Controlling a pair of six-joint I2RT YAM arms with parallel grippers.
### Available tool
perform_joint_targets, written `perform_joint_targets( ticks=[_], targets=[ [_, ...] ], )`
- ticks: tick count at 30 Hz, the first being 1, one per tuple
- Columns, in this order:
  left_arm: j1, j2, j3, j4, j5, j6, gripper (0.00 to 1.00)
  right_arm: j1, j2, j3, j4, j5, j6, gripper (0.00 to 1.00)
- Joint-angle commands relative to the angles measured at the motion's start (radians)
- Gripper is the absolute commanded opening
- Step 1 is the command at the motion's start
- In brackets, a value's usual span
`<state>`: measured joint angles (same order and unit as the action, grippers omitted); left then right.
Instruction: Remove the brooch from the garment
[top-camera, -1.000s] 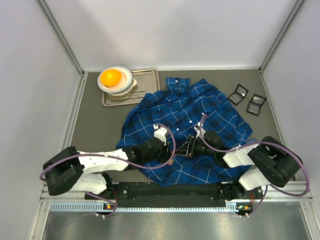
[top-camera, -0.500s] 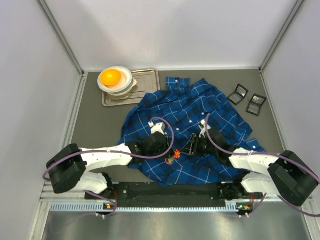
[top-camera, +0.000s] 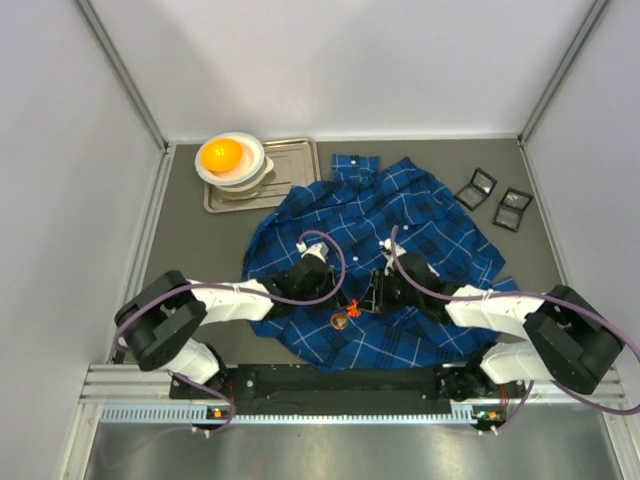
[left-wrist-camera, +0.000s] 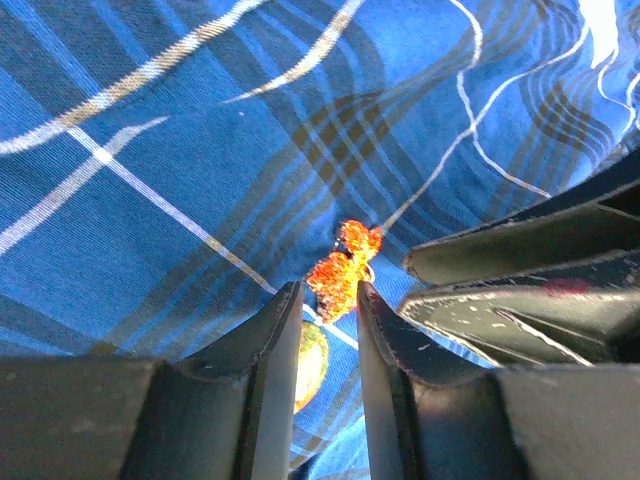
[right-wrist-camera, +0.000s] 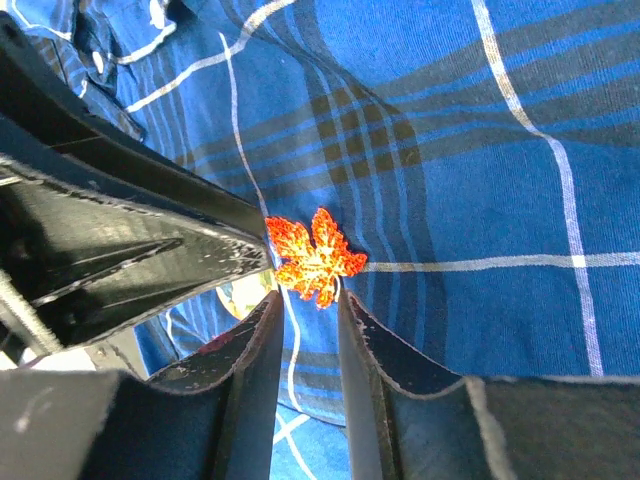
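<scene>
Brooch (right-wrist-camera: 315, 260), an orange leaf pinned to the garment (top-camera: 400, 215) toward the table (top-camera: 190, 240)'s near edge, lay between both arms, just off each one's fingertips. Left gripper (left-wrist-camera: 328, 290) sat close around its lower end, and whether it pinched could not be told. Right gripper (right-wrist-camera: 308, 298) stood slightly apart, empty.

Mostly behind left gripper (left-wrist-camera: 328, 290), small round thing (left-wrist-camera: 311, 362); identity unclear

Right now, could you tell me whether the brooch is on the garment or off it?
On: the orange leaf brooch lies flat against the blue plaid garment. Whether its pin is fastened cannot be told.
</scene>
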<state>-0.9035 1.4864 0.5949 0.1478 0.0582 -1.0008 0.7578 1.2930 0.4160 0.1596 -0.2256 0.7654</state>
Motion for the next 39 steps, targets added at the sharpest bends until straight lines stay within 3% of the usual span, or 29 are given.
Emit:
perform_joint_targets(
  ticks=[1,11,18,23,32,36,39],
  targets=[
    [0.014,0.029,0.014,0.088,0.051,0.007,0.34,0.015,0.005,0.047,-0.003,0.023,-0.021,0.29],
    [0.015,0.057,0.006,0.114,0.06,0.027,0.38,0.015,0.011,0.052,-0.026,0.037,-0.014,0.32],
    [0.015,0.067,0.017,0.09,0.045,0.047,0.28,0.002,0.003,0.04,-0.012,0.026,0.0,0.35],
    [0.015,0.081,0.003,0.079,0.037,0.05,0.18,-0.095,0.008,-0.011,0.104,-0.098,0.037,0.35],
    [0.015,0.078,-0.003,0.06,-0.006,0.102,0.18,-0.121,0.075,-0.011,0.166,-0.195,0.028,0.38],
    [0.015,0.061,0.009,0.035,-0.015,0.122,0.13,-0.121,0.068,-0.011,0.159,-0.192,0.022,0.38],
    [0.014,0.052,0.019,0.064,0.052,0.094,0.1,-0.109,0.051,-0.011,0.141,-0.175,0.017,0.38]
  ],
)
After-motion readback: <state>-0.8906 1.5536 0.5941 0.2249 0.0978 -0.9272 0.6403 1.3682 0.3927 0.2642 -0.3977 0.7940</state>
